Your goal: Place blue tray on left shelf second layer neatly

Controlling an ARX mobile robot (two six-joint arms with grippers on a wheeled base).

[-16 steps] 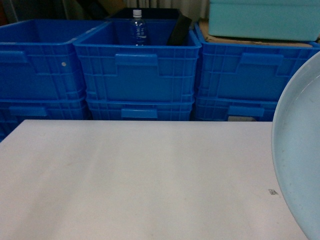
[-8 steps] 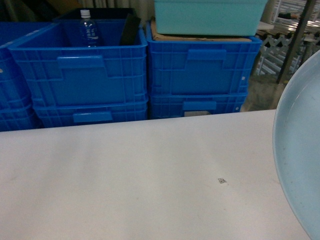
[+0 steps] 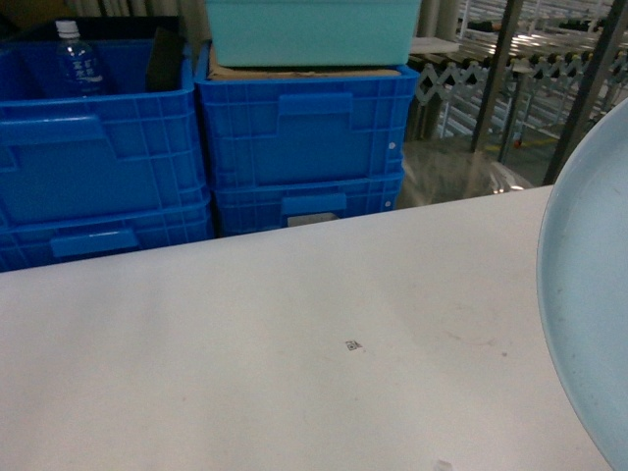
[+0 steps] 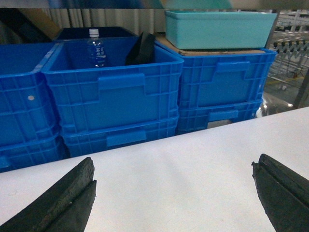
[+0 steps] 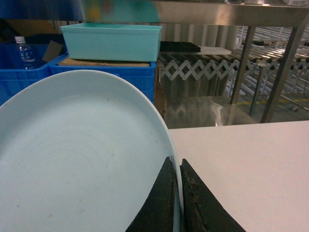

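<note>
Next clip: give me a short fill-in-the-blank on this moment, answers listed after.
1. The right gripper is shut on the rim of the ____.
2. The left gripper is ____ and holds nothing.
3. The teal tub sits on cardboard atop a stack of blue ____.
4. A clear bottle stands upright inside a blue ____.

Missing words: blue tray; open; crates; crate
</note>
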